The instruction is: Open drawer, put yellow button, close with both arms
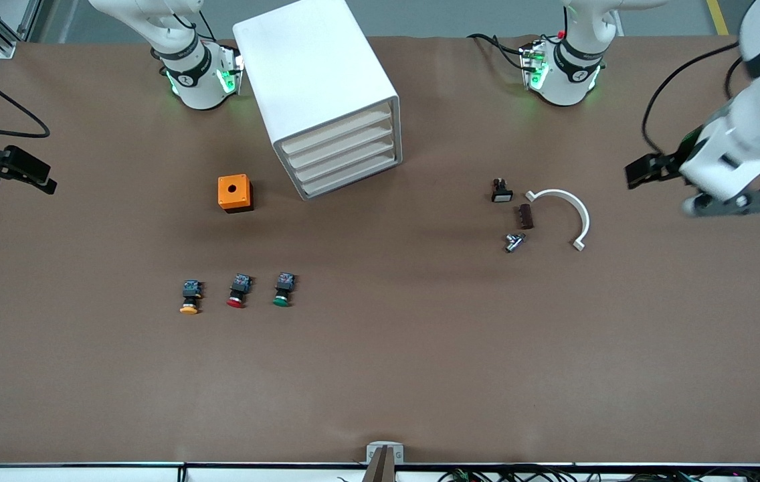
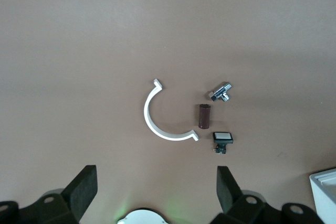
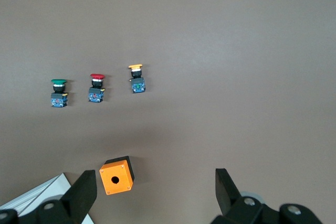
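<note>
Yellow button [image 1: 189, 298] on table, drawer [image 1: 338, 134] shut

The table [image 1: 420, 348] is plain brown. The cabinet [image 1: 313, 73] is white, and its drawer [image 1: 336, 128] fronts are edged in cream. The box [image 1: 234, 193] is orange on top with a dark hole and a black base. Three buttons have black bodies and bluish rear blocks: the yellow button [image 1: 189, 298] has a yellow-orange cap, the red button [image 1: 237, 292] a red cap, the green button [image 1: 282, 290] a green cap. The curved bracket [image 1: 571, 211] is white, the small block [image 1: 526, 216] is dark brown, and the metal fitting [image 1: 514, 242] is shiny silver.
</note>
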`<state>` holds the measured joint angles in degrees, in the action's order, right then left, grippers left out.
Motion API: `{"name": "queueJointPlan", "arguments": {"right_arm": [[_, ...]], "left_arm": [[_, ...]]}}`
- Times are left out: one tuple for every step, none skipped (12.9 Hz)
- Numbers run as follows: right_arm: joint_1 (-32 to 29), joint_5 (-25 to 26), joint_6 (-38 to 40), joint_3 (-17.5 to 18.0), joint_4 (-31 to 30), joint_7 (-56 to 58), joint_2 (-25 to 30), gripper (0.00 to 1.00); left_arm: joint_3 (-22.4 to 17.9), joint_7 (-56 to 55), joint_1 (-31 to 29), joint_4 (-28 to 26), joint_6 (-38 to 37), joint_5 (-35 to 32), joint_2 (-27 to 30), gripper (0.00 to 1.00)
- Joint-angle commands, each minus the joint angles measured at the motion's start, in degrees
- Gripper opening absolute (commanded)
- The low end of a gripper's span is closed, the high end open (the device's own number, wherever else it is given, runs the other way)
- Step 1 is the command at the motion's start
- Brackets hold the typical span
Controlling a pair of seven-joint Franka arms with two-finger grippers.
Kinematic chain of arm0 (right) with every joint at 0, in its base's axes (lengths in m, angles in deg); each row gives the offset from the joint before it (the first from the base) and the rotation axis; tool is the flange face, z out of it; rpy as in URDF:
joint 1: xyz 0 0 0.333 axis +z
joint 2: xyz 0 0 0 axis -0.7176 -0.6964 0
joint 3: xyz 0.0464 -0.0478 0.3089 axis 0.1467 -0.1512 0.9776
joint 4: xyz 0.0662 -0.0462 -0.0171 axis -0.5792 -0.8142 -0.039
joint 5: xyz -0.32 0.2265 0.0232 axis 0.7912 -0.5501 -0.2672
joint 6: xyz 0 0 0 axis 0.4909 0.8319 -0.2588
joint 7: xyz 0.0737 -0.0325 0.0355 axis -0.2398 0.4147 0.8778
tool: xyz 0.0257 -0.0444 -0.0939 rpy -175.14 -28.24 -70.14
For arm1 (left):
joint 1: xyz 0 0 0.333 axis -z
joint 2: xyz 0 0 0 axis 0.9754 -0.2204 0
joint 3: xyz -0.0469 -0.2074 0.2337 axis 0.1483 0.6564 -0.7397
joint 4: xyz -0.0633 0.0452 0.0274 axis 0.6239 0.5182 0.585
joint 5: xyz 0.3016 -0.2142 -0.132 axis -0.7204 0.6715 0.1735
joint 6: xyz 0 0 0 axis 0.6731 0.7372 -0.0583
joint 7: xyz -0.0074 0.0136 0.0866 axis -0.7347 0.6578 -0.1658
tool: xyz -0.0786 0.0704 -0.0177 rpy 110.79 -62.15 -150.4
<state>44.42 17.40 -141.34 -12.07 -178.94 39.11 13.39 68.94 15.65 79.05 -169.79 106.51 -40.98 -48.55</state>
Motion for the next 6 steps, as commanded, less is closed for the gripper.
{"name": "queueJointPlan", "arguments": {"right_arm": [[1.0, -0.3, -1.4, -0.2, -1.1, -0.3, 0.5, 1.00], [1.1, -0.3, -1.9, -0.2, -1.9, -0.3, 0.4, 1.00], [1.0, -0.3, -2.9, -0.1, -2.3, -0.3, -0.2, 1.00], [1.1, -0.5, -3.4, -0.1, -2.4, -0.4, -1.1, 1.00], [1.2, -2.1, -4.3, -0.1, -2.4, -0.4, -2.5, 1.00], [1.0, -4.0, -5.4, -0.1, -2.3, -0.3, -4.2, 1.00]], "left_arm": [[0.3, -7.0, 1.4, 7.0, -0.8, 1.1, -8.1, 1.00], [0.3, -12.4, 1.8, 6.9, -1.0, 2.6, -8.5, 1.00], [0.3, -17.2, 1.9, 6.8, -1.1, 4.1, -9.3, 1.00], [0.3, -20.8, 2.3, 6.8, -1.2, 5.1, -10.1, 1.00], [0.4, -25.0, 3.0, 6.8, -1.2, 5.6, -11.0, 1.00], [0.4, -28.8, 3.0, 6.9, -1.2, 6.6, -11.8, 1.00]]}}
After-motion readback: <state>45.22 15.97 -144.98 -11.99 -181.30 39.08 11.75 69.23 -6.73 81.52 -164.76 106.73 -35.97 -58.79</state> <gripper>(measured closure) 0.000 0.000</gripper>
